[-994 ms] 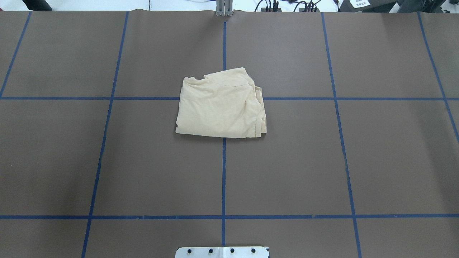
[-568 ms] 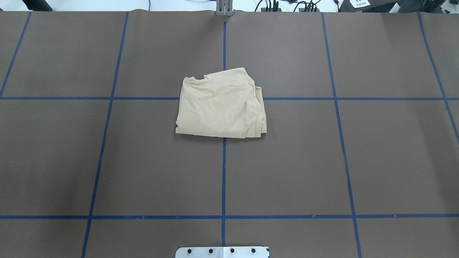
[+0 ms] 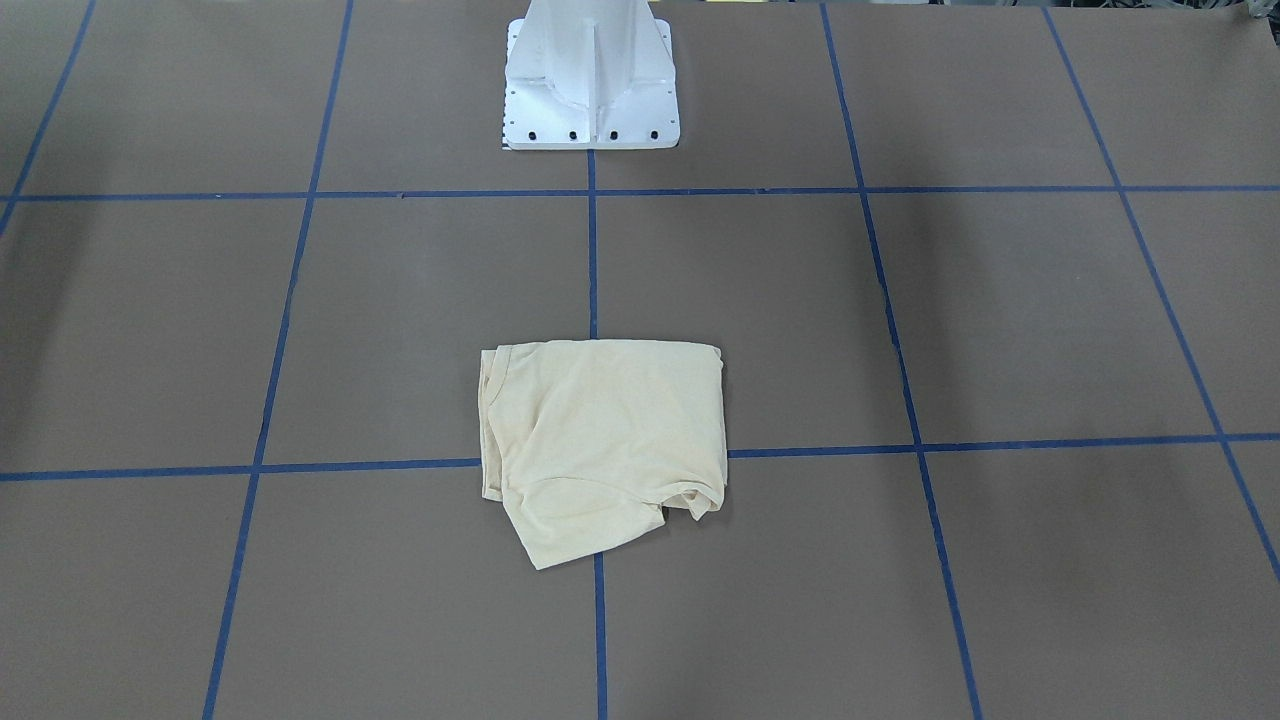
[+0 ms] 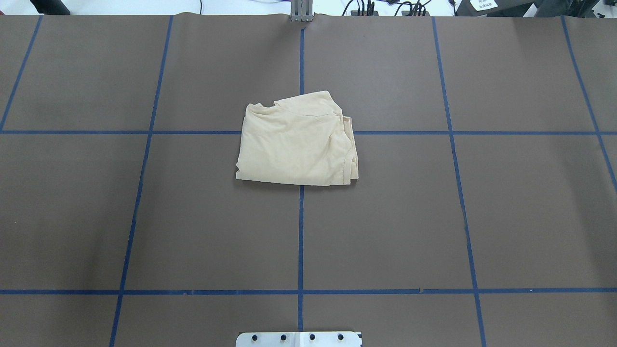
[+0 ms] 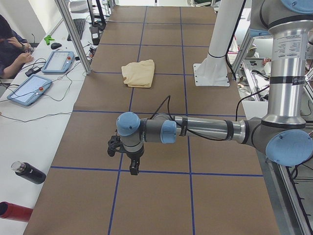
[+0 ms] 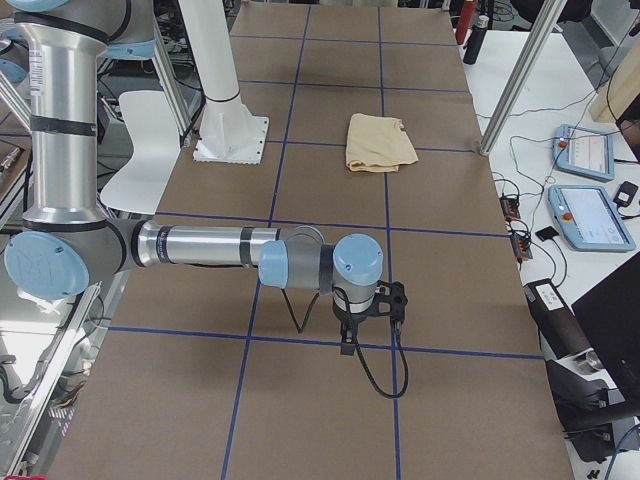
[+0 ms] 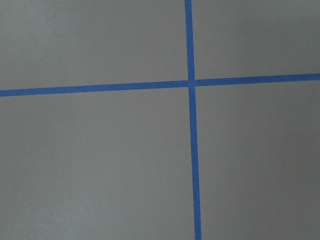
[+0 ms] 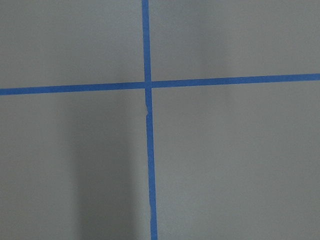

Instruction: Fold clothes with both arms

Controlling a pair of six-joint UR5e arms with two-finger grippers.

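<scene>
Just one shirt [image 4: 296, 142], left arm [image 5: 205, 129], right arm [image 6: 200, 245]

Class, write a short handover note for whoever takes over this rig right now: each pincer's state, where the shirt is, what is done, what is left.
Left pincer: points down over bare table, apart from the shirt; open or shut cannot be told.
Right pincer: likewise, at the opposite end.
Shirt: mid-table, folded into a compact rectangle, held by nothing.
Done: folding looks finished.
Left: perhaps tidy the uneven far edge.
</scene>
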